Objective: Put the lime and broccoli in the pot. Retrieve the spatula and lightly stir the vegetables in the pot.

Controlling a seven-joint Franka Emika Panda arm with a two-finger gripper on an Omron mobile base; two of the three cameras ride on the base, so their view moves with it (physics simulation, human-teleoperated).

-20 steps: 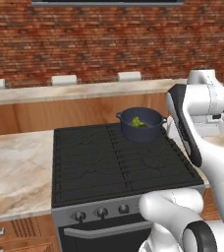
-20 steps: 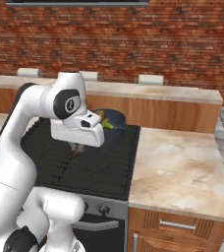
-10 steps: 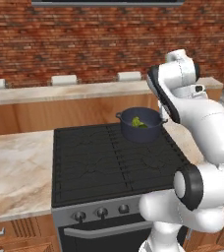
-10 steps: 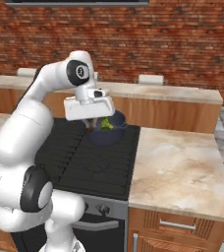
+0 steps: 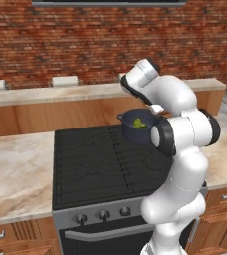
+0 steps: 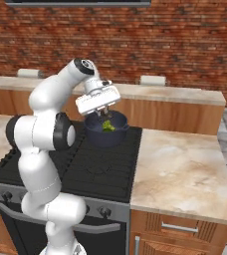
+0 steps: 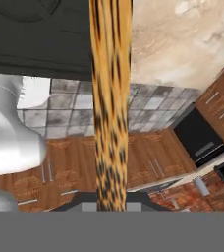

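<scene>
Now one pot [image 6: 105,130] on stove; end effector [image 6: 104,112] clenched on one spatula [image 7: 111,103].

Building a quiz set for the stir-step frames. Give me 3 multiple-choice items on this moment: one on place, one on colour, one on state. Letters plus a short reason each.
1. Where does the pot stand?
A. at the back right of the stovetop
B. on the marble counter
C. on the floor

2. What colour is the pot?
A. red
B. dark navy-grey
C. white

3. What is the gripper doing?
A. open and empty
B. shut on the spatula
C. shut on the pot's handle

Answers:
1 A: both base views show the pot on the black stovetop's far right corner, next to the counter.
2 B: its wall is dark navy-grey, with green vegetables inside.
3 B: in the hand view the wooden handle runs straight up from between the fingertips; in the right base view the gripper hangs just above the pot.
</scene>
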